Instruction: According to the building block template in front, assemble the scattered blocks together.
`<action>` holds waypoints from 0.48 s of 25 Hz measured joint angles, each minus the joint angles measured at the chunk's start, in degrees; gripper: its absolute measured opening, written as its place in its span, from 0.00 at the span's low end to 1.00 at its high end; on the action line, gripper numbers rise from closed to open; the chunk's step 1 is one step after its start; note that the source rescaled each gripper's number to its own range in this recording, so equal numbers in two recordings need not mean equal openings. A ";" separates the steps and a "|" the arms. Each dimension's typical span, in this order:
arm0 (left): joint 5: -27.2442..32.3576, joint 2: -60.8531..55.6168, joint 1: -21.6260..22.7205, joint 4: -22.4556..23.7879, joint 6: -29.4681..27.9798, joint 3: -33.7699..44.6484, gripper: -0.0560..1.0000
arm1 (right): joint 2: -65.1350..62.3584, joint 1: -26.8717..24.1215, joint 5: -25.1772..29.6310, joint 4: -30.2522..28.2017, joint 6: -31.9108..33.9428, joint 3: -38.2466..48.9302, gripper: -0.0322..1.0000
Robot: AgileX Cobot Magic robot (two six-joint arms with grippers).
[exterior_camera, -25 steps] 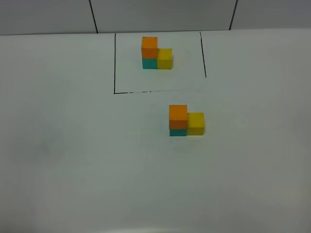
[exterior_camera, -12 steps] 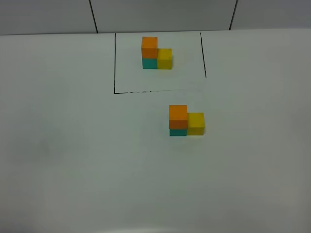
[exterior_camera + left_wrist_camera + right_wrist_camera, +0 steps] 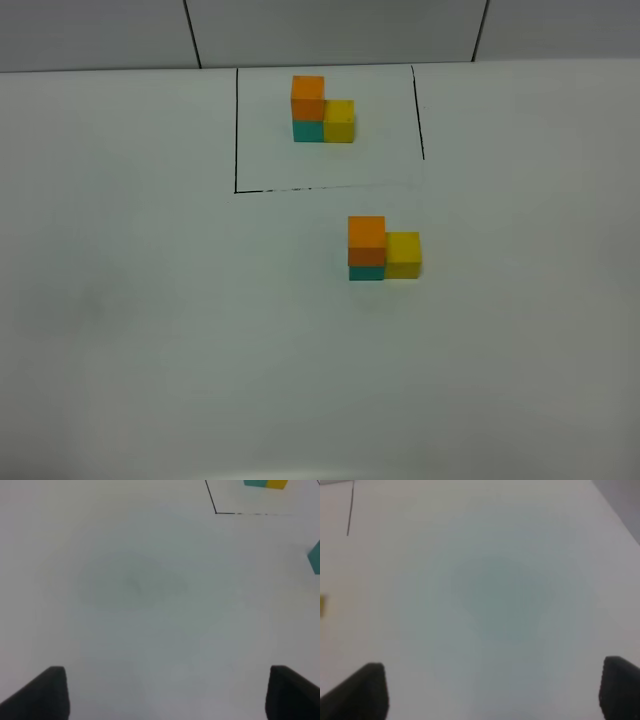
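The template (image 3: 322,110) stands at the back inside thin black lines (image 3: 236,130): an orange cube on a teal one, a yellow cube at its right side. In front of it, the larger orange cube (image 3: 367,238) sits on the teal cube (image 3: 366,272), with the yellow cube (image 3: 403,254) touching their right side. Neither arm shows in the exterior high view. My left gripper (image 3: 165,692) is open over bare table, with a teal cube edge (image 3: 315,557) at the frame's side. My right gripper (image 3: 492,692) is open over bare table, with a yellow sliver (image 3: 322,605) at the frame's side.
The white table (image 3: 150,300) ends at a grey tiled wall (image 3: 330,30) behind the template. The table's far and right edges show in the right wrist view (image 3: 620,510).
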 joint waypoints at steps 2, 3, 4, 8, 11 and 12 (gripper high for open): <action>0.00 0.00 0.00 0.00 0.00 0.00 0.81 | 0.00 0.00 0.00 0.00 0.00 0.00 0.77; 0.00 0.00 0.00 0.00 0.00 0.00 0.81 | 0.00 0.00 0.00 0.00 0.00 0.00 0.77; 0.00 0.00 0.00 0.00 0.00 0.00 0.81 | 0.00 0.00 0.00 0.00 0.00 0.00 0.77; 0.00 0.00 0.00 0.00 0.00 0.00 0.81 | 0.00 0.00 0.00 0.00 0.00 0.00 0.77; 0.00 0.00 0.00 0.00 0.00 0.00 0.81 | 0.00 0.00 0.00 0.00 0.00 0.00 0.77; 0.00 0.00 0.00 0.00 0.00 0.00 0.81 | 0.00 0.00 0.00 0.00 0.00 0.00 0.77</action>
